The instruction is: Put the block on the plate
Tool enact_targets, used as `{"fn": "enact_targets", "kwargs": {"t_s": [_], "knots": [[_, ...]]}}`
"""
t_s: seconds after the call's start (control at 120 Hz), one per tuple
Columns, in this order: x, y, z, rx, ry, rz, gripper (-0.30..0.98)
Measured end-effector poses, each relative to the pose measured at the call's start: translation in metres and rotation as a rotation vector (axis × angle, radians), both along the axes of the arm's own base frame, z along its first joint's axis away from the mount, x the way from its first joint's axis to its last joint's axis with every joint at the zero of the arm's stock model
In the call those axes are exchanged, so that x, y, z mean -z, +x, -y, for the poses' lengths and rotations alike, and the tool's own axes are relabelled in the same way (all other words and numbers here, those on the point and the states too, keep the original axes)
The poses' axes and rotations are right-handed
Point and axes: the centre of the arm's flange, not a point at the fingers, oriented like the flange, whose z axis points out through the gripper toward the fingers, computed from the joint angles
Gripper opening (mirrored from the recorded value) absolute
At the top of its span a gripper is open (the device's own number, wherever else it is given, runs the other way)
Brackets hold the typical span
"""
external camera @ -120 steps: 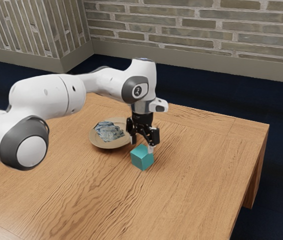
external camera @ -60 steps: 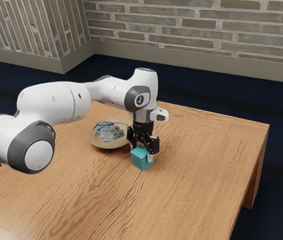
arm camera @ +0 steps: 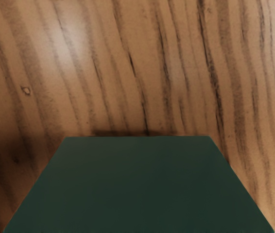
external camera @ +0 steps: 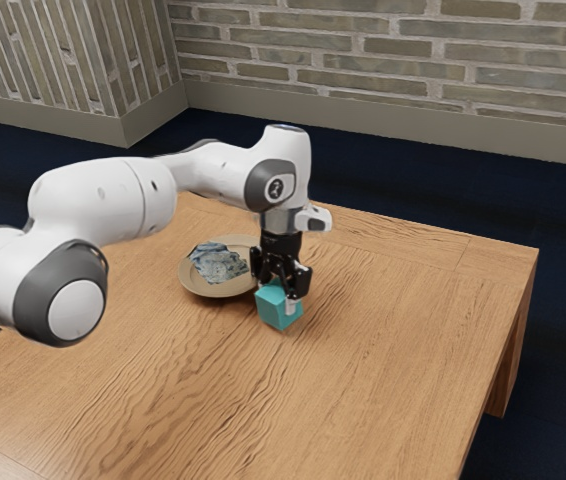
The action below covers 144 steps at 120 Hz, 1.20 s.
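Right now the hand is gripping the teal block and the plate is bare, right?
No, the plate isn't bare: the exterior view shows a crumpled blue-grey piece, cloth by the look of it, lying on it. The rest holds: the hand is gripping the teal block.

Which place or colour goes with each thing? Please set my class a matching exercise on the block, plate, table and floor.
Column one
1. Block
2. Plate
3. Table
4. Floor

Column two
A. Dark blue, beyond the wooden edge
B. Round and tan, with something grey-blue on it
C. Teal, held in the gripper
D. Brown, with wood grain

Right pairs: 1-C, 2-B, 3-D, 4-A
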Motion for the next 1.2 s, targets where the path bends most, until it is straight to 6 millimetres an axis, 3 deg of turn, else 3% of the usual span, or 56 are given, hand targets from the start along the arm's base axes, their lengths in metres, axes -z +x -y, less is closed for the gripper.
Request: {"fn": "enact_targets", "kwargs": {"t_s": [0.175,0.283,0.417,0.517,0.642,0.875,1.2], "knots": [[-0.044,0.0,-0.005,-0.006,0.008,0.034,0.39],[-0.082,-0.003,-0.007,-0.006,0.009,0.063,0.39],[-0.127,-0.008,-0.025,-0.03,0.031,0.098,0.39],[-0.141,-0.011,-0.045,-0.056,0.055,0.105,0.39],[-0.146,-0.011,-0.07,-0.089,0.08,0.101,0.39],[-0.134,-0.003,-0.115,-0.148,0.096,0.09,0.39],[-0.09,0.021,-0.138,-0.175,0.094,0.129,0.39]]}}
